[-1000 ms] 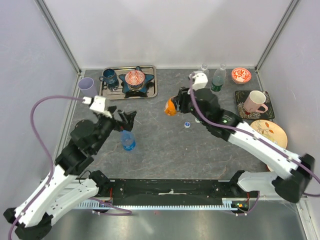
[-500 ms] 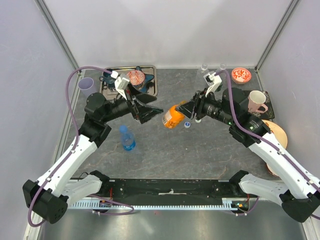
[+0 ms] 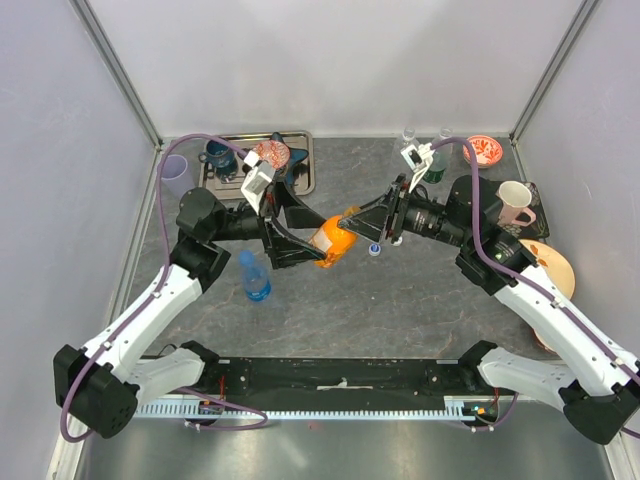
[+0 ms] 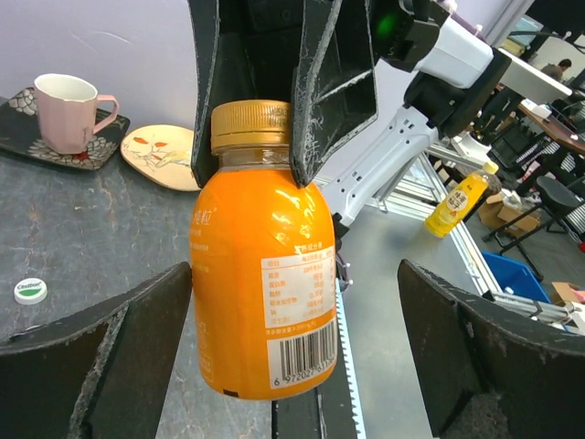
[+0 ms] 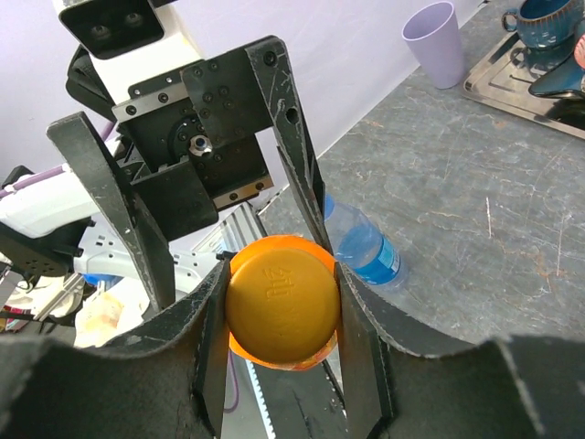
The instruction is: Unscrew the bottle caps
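An orange juice bottle (image 3: 335, 240) hangs in the air over the middle of the table, tipped on its side. My right gripper (image 3: 354, 221) is shut on its orange cap (image 5: 281, 311), one finger on each side of it. My left gripper (image 4: 292, 366) stands open around the bottle's lower half (image 4: 265, 274), and neither finger presses on it. A blue-capped water bottle (image 3: 255, 277) is on the table below my left arm. A loose white cap (image 3: 374, 249) lies on the table under my right gripper.
At the back left, a metal tray (image 3: 300, 182) holds a blue mug and a bowl, with a purple cup (image 3: 175, 172) beside it. A green bottle (image 3: 436, 166) and a red bowl (image 3: 483, 150) sit at the back right. A pink mug (image 3: 512, 203) and a plate (image 3: 545, 262) are at the right.
My right gripper has lifted the orange bottle higher. My left gripper has swung up from beside the water bottle to straddle the orange bottle's base.
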Controlling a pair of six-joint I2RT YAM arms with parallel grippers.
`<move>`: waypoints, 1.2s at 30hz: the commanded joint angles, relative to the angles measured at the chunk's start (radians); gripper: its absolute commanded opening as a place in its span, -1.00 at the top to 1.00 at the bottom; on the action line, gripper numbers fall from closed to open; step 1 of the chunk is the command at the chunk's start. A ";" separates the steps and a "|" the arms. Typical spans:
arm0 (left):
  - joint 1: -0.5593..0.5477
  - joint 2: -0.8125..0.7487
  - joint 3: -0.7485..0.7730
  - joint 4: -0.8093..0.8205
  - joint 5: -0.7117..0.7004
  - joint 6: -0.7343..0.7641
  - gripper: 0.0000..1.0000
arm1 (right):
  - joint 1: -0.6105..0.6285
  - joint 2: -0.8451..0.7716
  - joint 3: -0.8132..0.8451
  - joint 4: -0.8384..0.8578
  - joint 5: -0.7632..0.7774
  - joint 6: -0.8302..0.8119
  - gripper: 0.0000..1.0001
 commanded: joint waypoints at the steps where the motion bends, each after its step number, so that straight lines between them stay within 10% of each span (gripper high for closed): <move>1: -0.034 0.022 0.011 -0.022 0.058 0.047 -0.99 | 0.018 0.010 0.003 0.123 0.001 0.023 1.00; 24: -0.117 0.033 0.070 -0.240 -0.050 0.245 -0.68 | 0.165 0.054 0.017 0.117 0.153 -0.033 1.00; 36: -0.119 0.005 0.063 -0.278 -0.102 0.294 0.01 | 0.170 0.016 -0.018 0.100 0.168 -0.041 1.00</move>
